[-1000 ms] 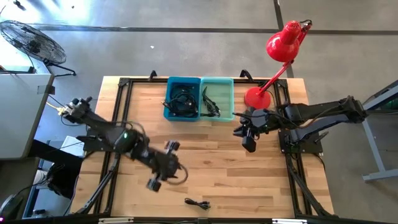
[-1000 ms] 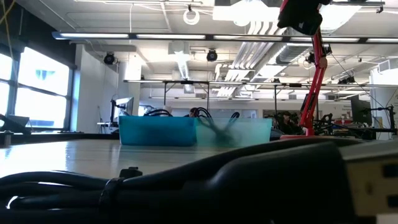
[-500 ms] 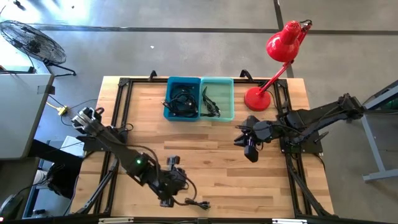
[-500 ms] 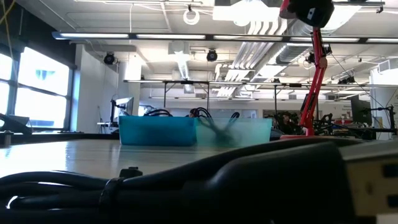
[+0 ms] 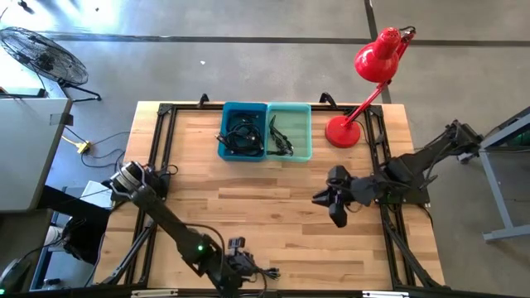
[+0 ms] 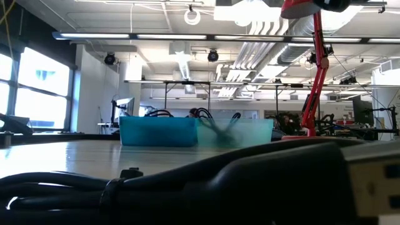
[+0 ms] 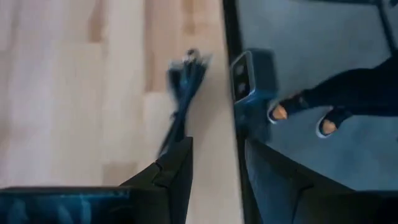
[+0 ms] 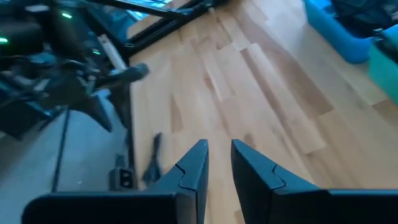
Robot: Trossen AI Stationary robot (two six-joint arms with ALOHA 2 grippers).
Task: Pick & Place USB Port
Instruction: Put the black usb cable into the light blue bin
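Observation:
A black USB cable (image 5: 263, 271), coiled and tied, lies flat on the wooden table at its near edge. It fills the foreground of the low view, cable (image 6: 187, 187), with its plug end (image 6: 375, 181) at the right. My left gripper (image 5: 240, 266) hovers just left of it, open. In the left wrist view the cable (image 7: 183, 93) lies ahead of the fingers (image 7: 177, 168), untouched. My right gripper (image 5: 335, 205) hangs open over the table's right middle, nothing between its fingers (image 8: 193, 168); the cable (image 8: 154, 158) shows far off.
A blue bin (image 5: 243, 130) and a teal bin (image 5: 289, 131), both with dark cables inside, stand at the far middle. A red desk lamp (image 5: 364, 83) stands at the far right. A small camera (image 7: 254, 78) sits at the near edge beside the cable.
My left gripper has swung toward the table's near edge and come down beside the cable, rolling its wrist on the way. My right gripper has drifted a little toward the near edge. The cable has stayed where it was.

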